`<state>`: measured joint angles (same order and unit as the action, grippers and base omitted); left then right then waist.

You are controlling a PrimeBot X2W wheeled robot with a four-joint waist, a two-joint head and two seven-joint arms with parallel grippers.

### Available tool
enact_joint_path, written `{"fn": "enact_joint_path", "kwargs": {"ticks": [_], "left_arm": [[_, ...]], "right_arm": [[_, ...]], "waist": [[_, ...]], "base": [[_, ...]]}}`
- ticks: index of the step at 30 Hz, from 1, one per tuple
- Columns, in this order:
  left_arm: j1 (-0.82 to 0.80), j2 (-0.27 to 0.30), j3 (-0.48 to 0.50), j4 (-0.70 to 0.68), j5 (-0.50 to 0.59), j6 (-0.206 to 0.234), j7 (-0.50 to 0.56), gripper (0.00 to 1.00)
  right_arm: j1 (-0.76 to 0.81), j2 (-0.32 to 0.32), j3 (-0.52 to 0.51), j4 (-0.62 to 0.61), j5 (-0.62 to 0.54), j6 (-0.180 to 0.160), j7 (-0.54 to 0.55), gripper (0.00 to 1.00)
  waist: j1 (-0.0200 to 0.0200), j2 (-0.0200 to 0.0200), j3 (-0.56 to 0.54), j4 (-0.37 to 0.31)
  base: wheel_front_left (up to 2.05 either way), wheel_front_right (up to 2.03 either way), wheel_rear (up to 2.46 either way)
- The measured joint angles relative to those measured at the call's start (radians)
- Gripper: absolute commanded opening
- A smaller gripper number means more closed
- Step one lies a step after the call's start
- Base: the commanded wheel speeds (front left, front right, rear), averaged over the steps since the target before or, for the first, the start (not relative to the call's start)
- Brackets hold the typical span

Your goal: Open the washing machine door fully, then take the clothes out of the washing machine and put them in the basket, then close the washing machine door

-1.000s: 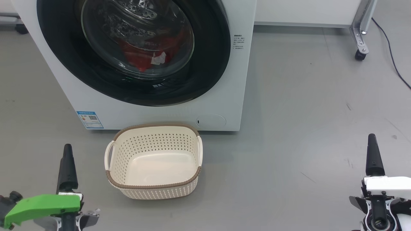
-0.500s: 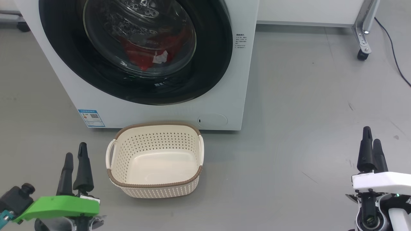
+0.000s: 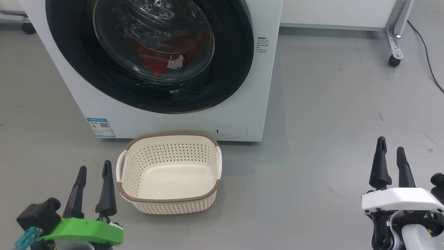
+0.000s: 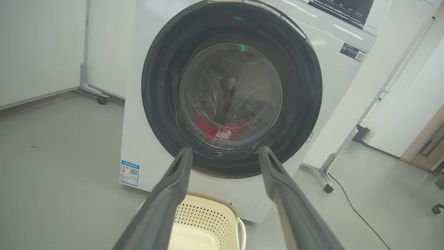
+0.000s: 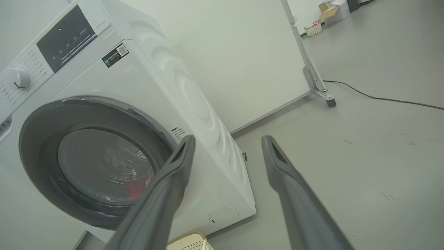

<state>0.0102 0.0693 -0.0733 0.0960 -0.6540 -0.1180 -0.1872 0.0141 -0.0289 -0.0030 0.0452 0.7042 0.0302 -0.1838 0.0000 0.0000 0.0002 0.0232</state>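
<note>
While the washing machine door (image 3: 152, 97) is seen shut flat against the front of the washing machine (image 3: 173, 123), the clothes (image 3: 156, 59) are kept inside the drum. Red fabric and a small white label tag (image 3: 175, 62) are made out there through the glass bowl. The machine is set toward the far edge of the grey floor (image 3: 312, 121), close to a pale wall. A blue sticker (image 3: 101, 127) is fixed low on its front at the left, and a round flap (image 3: 231, 130) is set low at the right.

The basket (image 3: 170, 134) is placed on the floor just in front of the machine, below the door, with its cream bottom bare. A narrow gap seems to be left between its far rim and the machine, though this cannot be told for certain.

The left claw (image 3: 94, 166) is held open at the near edge of the floor, beside the basket's left handle and apart from it. Its two dark fingers are spread and pointed at the door, and nothing is gripped. The right claw (image 3: 391, 144) is likewise held open and unladen, well apart from the basket and over bare floor at the near right.

In the right wrist view a control panel (image 5: 66, 38) and a dial (image 5: 16, 78) are seen at the machine's top. A wheeled metal leg (image 3: 393, 41) and a black cable (image 3: 426, 59) are found at the far right corner of the floor.
</note>
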Motion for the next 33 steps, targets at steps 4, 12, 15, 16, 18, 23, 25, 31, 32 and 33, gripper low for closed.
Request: {"fn": "enact_joint_path", "kwargs": {"ticks": [4, 12, 15, 16, 18, 23, 25, 31, 32, 33], "left_arm": [[0.000, 0.000, -0.013, 0.000, 0.076, 0.009, -0.012, 1.00], [0.003, -0.001, -0.027, 0.005, 0.209, 0.027, -0.041, 1.00], [0.011, -0.001, -0.033, 0.012, 0.265, 0.034, -0.049, 1.00], [0.014, -0.001, -0.036, 0.015, 0.281, 0.034, -0.053, 1.00], [0.018, 0.000, -0.044, 0.019, 0.323, 0.041, -0.062, 1.00], [0.022, -0.001, -0.055, 0.031, 0.345, 0.043, -0.062, 1.00], [0.022, -0.001, -0.056, 0.041, 0.350, 0.044, -0.062, 1.00], [0.045, -0.002, -0.078, 0.115, 0.356, 0.047, -0.065, 1.00], [0.053, -0.004, -0.080, 0.124, 0.356, 0.047, -0.065, 1.00], [0.058, -0.006, -0.079, 0.128, 0.356, 0.047, -0.065, 1.00]], "right_arm": [[0.006, -0.002, 0.017, 0.007, -0.061, -0.017, -0.016, 1.00], [0.015, -0.015, 0.073, 0.031, -0.197, -0.033, -0.033, 1.00], [0.015, -0.019, 0.088, 0.040, -0.241, -0.043, -0.033, 1.00], [0.015, -0.020, 0.093, 0.044, -0.258, -0.043, -0.033, 1.00], [0.015, -0.021, 0.103, 0.048, -0.286, -0.044, -0.035, 1.00], [0.015, -0.022, 0.116, 0.064, -0.312, -0.053, -0.034, 1.00], [0.015, -0.022, 0.121, 0.070, -0.316, -0.057, -0.034, 1.00], [0.015, -0.022, 0.128, 0.093, -0.320, -0.059, -0.031, 1.00], [0.015, -0.022, 0.129, 0.096, -0.320, -0.059, -0.031, 1.00], [0.015, -0.023, 0.132, 0.099, -0.320, -0.059, -0.030, 1.00]], "waist": [[0.0000, 0.0000, 0.000, 0.000], [0.0000, 0.0000, -0.003, -0.001], [0.0000, 0.0000, -0.004, -0.002], [0.0000, 0.0000, -0.005, -0.002], [0.0000, 0.0000, -0.006, -0.004], [0.0001, 0.0000, -0.007, -0.008], [0.0000, 0.0000, -0.007, -0.011], [0.0000, 0.0000, -0.009, -0.016], [0.0000, 0.0000, -0.010, -0.017], [0.0000, 0.0000, -0.011, -0.017]], "base": [[0.00, 0.00, 0.00], [0.00, 0.00, 0.00], [0.00, 0.00, 0.00], [0.00, 0.00, 0.00], [0.00, 0.00, 0.00], [0.00, 0.00, 0.00], [0.00, 0.00, 0.00], [0.00, 0.00, 0.00], [0.00, 0.00, 0.00], [0.00, 0.00, 0.00]]}}
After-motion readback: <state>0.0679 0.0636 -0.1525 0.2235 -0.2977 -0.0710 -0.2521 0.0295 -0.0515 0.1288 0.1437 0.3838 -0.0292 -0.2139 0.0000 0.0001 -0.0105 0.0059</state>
